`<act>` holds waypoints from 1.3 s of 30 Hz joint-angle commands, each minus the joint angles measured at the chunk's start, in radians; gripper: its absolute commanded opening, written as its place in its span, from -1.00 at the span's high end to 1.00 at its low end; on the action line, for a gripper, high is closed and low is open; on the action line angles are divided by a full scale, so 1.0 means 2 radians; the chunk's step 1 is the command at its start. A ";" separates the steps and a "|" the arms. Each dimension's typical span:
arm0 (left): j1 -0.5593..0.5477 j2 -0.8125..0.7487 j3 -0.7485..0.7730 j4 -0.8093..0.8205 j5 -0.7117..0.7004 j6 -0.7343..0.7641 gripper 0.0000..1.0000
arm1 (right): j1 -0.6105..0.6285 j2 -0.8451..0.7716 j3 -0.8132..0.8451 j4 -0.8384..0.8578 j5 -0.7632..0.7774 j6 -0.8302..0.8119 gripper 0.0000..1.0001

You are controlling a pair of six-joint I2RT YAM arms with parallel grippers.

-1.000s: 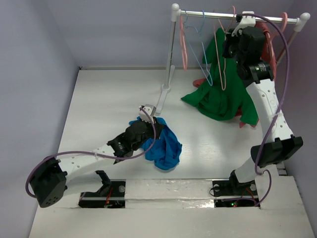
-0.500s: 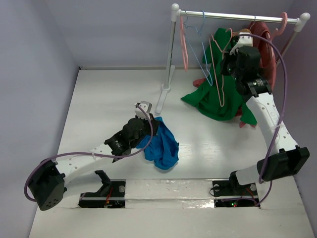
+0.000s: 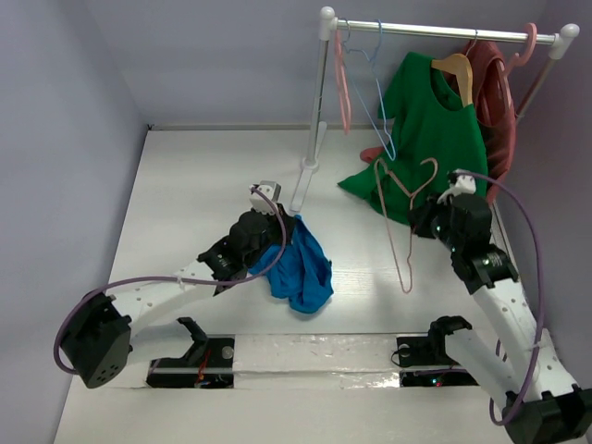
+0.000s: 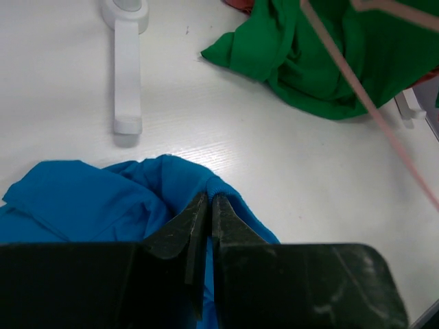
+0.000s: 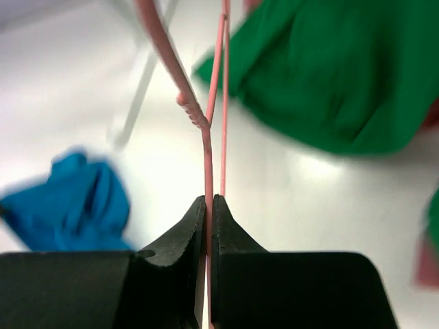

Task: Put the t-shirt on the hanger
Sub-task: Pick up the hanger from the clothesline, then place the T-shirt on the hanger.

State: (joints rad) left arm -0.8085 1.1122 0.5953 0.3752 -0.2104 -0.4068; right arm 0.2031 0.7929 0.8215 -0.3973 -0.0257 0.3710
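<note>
Presently the t-shirt [image 4: 82, 199] is pinched at a fold by the tightly closed left gripper [image 4: 208, 202], and the hanger [image 5: 208, 168] is clamped by its wire in the right gripper [image 5: 208, 203].

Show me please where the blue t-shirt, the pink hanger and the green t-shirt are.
blue t-shirt [image 3: 301, 268], top external view, middle of the crumpled cloth.
pink hanger [image 5: 207, 164], right wrist view, wire stem below the twist.
green t-shirt [image 3: 430, 120], top external view, chest area.

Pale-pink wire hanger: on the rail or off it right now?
Off. The right gripper is shut on the pale-pink wire hanger, holding it above the white table, clear of the metal rail.
</note>
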 commanded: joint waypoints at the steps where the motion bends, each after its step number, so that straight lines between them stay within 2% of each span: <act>1: 0.015 0.021 0.041 0.037 0.008 -0.001 1.00 | 0.013 -0.046 -0.046 -0.001 -0.117 0.060 1.00; 8: 0.049 0.061 0.070 0.035 0.007 0.002 1.00 | 0.084 -0.132 -0.097 0.000 -0.188 0.116 1.00; 17: 0.059 0.105 0.103 0.013 -0.001 0.011 1.00 | 0.091 -0.172 -0.073 -0.031 -0.231 0.105 1.00; 24: 0.059 0.101 0.106 0.012 0.015 0.001 1.00 | 0.091 -0.159 -0.103 -0.010 -0.260 0.094 1.00; 33: 0.038 0.084 0.099 -0.005 0.022 0.006 1.00 | 0.113 -0.101 -0.126 0.072 -0.256 0.101 1.00; 36: 0.020 0.074 0.101 -0.010 0.024 0.016 1.00 | 0.141 -0.075 -0.126 0.104 -0.235 0.107 1.00; 39: -0.013 0.067 0.122 -0.039 0.003 0.025 1.00 | 0.178 -0.053 -0.122 0.132 -0.181 0.111 1.00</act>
State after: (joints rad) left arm -0.7830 1.2957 0.7673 0.3134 -0.1795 -0.3870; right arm 0.4999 0.6605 0.5667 -0.2794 -0.4717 0.5793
